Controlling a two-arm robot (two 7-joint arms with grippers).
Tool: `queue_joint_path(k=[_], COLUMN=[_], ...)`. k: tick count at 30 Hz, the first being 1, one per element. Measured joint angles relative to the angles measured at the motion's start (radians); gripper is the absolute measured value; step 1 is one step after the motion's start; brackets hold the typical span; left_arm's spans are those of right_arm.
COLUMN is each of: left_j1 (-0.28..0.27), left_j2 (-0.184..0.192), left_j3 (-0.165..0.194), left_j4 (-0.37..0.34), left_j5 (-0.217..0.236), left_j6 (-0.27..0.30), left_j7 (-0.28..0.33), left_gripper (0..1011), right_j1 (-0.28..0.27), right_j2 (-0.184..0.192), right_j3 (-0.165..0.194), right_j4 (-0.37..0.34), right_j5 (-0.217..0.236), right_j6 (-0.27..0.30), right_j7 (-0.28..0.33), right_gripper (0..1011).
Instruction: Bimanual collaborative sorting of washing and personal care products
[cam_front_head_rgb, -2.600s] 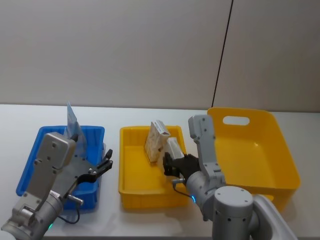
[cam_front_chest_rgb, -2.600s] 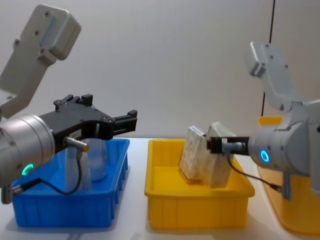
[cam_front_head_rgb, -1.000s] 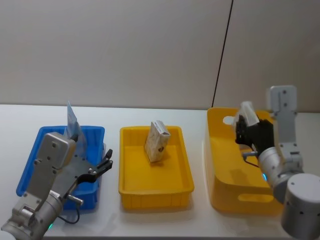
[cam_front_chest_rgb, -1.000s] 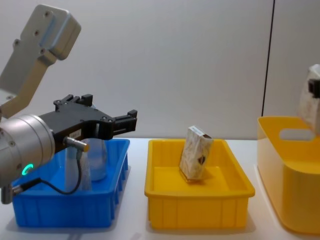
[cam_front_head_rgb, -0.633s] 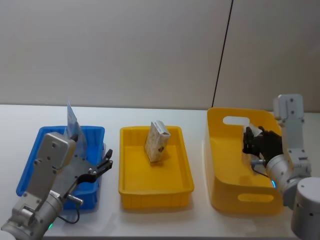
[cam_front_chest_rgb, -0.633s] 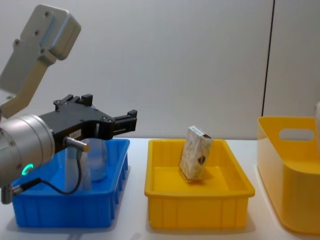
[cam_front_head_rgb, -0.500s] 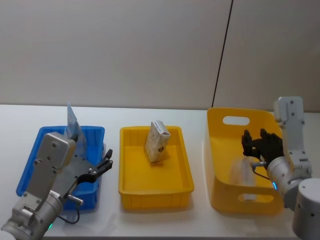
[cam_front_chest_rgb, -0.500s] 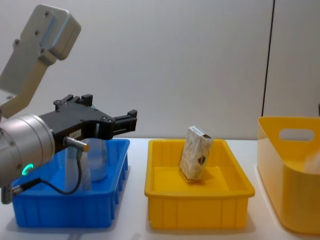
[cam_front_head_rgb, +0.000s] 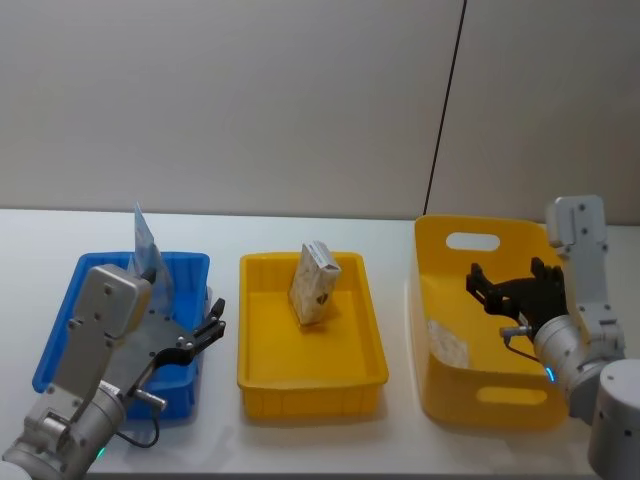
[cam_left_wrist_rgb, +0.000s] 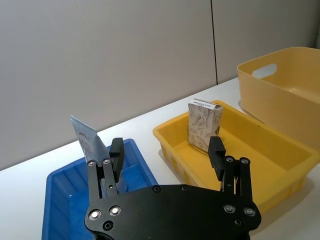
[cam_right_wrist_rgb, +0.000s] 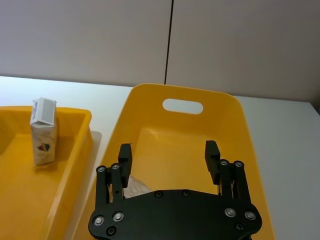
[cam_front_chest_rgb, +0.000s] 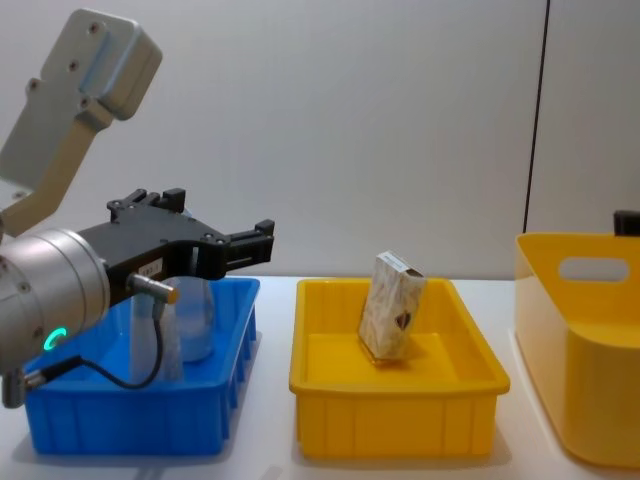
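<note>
A small whitish carton (cam_front_head_rgb: 447, 341) lies inside the large yellow bin (cam_front_head_rgb: 480, 228), leaning at its left wall; the right wrist view shows the whitish carton (cam_right_wrist_rgb: 131, 188) below my fingers. My right gripper (cam_front_head_rgb: 505, 279) hovers open and empty above that bin, also as right gripper (cam_right_wrist_rgb: 168, 157). A beige patterned carton (cam_front_head_rgb: 314, 284) stands in the shallow yellow tray (cam_front_head_rgb: 262, 382). A pale-blue tube (cam_front_head_rgb: 145, 244) and a clear cone-shaped bottle (cam_front_chest_rgb: 196, 319) stand in the blue bin (cam_front_head_rgb: 58, 339). My left gripper (cam_front_head_rgb: 214, 318) stays open and empty over the blue bin's right side.
The three containers stand in a row on the white table: blue bin (cam_front_chest_rgb: 130, 425), yellow tray (cam_front_chest_rgb: 398, 405), large yellow bin (cam_front_chest_rgb: 585, 385). Narrow strips of bare table separate them. A grey wall rises behind.
My right gripper carried the whitish carton from the yellow tray to the large yellow bin, then opened; the carton dropped inside. The left arm has not moved.
</note>
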Motion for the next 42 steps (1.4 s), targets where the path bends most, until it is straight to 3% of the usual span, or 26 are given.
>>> queue_joint_path(k=[6, 22, 29, 42], left_j1=[0.0, 0.008, 0.026, 0.036], left_j2=[0.0, -0.002, -0.007, -0.033], left_j3=[0.0, -0.008, -0.031, -0.076], left_j4=[0.0, -0.011, -0.026, -0.016], left_j5=[0.0, 0.017, 0.024, -0.018], left_j6=[0.0, 0.005, 0.016, 0.05], left_j7=[0.0, 0.02, 0.049, 0.061], left_gripper=[1001, 1001, 1001, 1001], right_j1=[-0.015, -0.042, -0.047, -0.051], right_j2=[0.006, 0.013, 0.014, 0.016], right_j3=[-0.006, -0.017, -0.019, -0.02], right_j4=[-0.023, -0.071, -0.079, -0.086], right_j5=[-0.002, -0.003, -0.003, -0.004], right_j6=[-0.037, -0.099, -0.109, -0.117], right_j7=[0.025, 0.068, 0.075, 0.081], right_gripper=[1003, 1004, 1004, 1004])
